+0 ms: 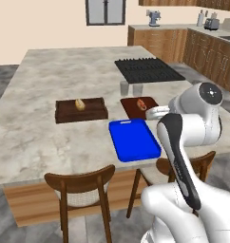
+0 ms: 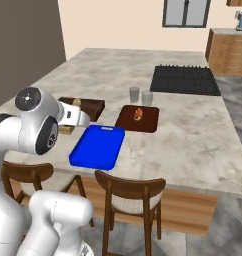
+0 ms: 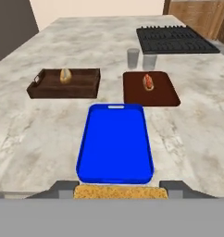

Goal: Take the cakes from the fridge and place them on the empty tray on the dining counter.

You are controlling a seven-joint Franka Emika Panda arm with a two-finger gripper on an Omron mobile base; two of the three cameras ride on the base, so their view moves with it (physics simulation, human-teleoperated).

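tan cake [image 3: 121, 191] – lower part cut off | pincer [image 3: 121, 189] tips – barely visible

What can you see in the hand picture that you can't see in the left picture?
Hand view: the yellow cake between the gripper fingers, close up.

Left base view: the robot's white arm, two chairs, a window and wood cabinets.

Both: the blue tray, the brown tray with a bread roll, the reddish board with a sausage, two cups and the cooktop on the marble counter.
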